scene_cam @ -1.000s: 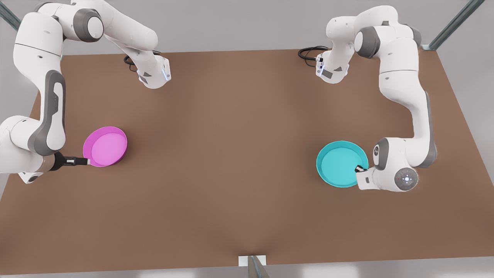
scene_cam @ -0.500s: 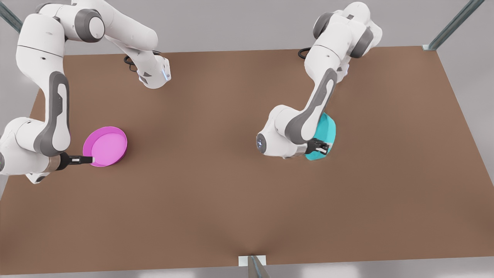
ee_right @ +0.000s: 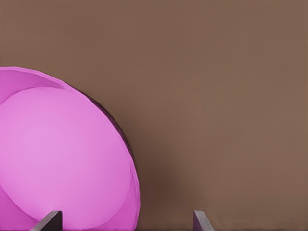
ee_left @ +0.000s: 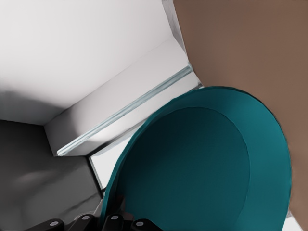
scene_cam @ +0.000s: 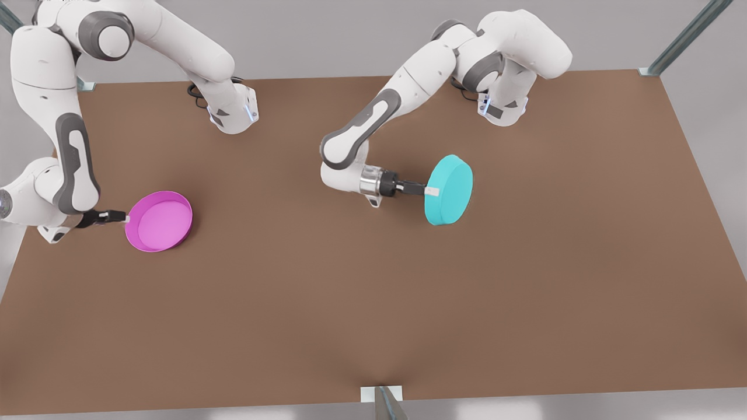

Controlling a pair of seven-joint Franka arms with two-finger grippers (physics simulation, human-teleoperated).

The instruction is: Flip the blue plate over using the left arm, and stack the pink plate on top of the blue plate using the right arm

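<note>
The blue plate hangs above the middle of the brown table, tipped on edge with its flat base toward the front view. My left gripper is shut on its rim from the front view's left. In the left wrist view the blue plate shows its hollow inside, with the left gripper clamped on the rim. The pink plate lies open side up at the front view's left. My right gripper is open at its rim. In the right wrist view the pink plate's rim lies between the fingertips.
Both arm bases stand at the table's far edge, with black cables beside them. A small metal bracket sits at the middle of the near edge. Metal frame posts rise at the far corners.
My left gripper has lifted the blue plate, carried it toward the table's middle and turned it from open side up to base showing. My right gripper shifted slightly along the pink plate's rim.
</note>
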